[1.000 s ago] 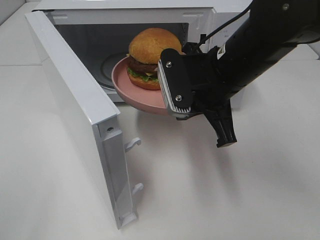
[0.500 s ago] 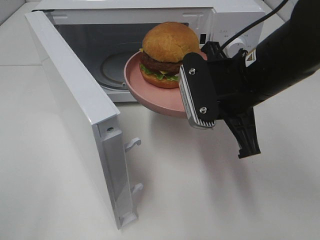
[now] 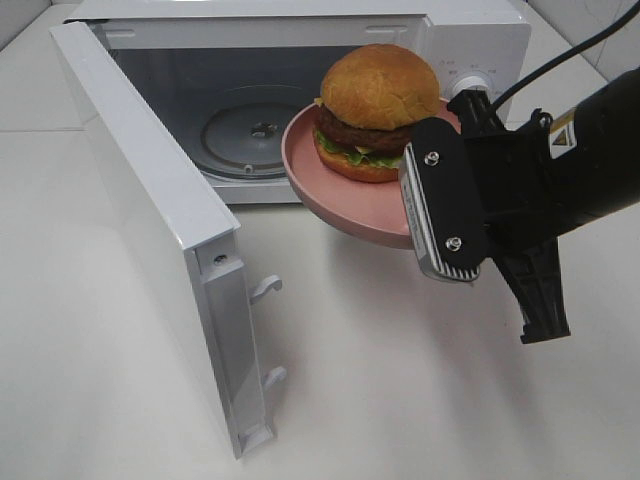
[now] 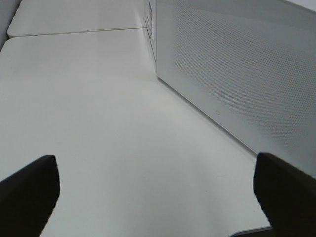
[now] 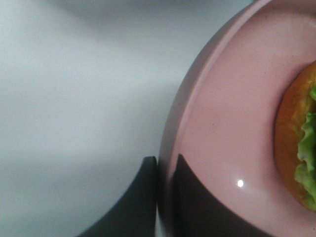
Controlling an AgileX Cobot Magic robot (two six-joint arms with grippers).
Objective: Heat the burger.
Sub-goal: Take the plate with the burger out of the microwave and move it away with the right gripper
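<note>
The burger (image 3: 378, 110), an orange-brown bun over a patty and green lettuce, sits on a round pink plate (image 3: 335, 195). The plate hangs in the air in front of the open microwave (image 3: 470, 40), right of its cavity. My right gripper (image 3: 418, 222) is shut on the plate's near rim. In the right wrist view its dark fingers (image 5: 143, 202) pinch the plate's rim (image 5: 232, 123), with the burger (image 5: 296, 143) at the frame's edge. My left gripper (image 4: 158, 197) is open and empty over bare table, and does not show in the high view.
The microwave door (image 3: 150, 200) stands swung open toward the front left, its latch hooks sticking out. The glass turntable (image 3: 255, 130) inside carries nothing. A white dotted panel of the microwave (image 4: 237, 64) fills one side of the left wrist view. White table lies all around.
My right gripper has carried the plate and burger to the right and slightly forward, away from the microwave cavity's mouth. The door has not moved.
</note>
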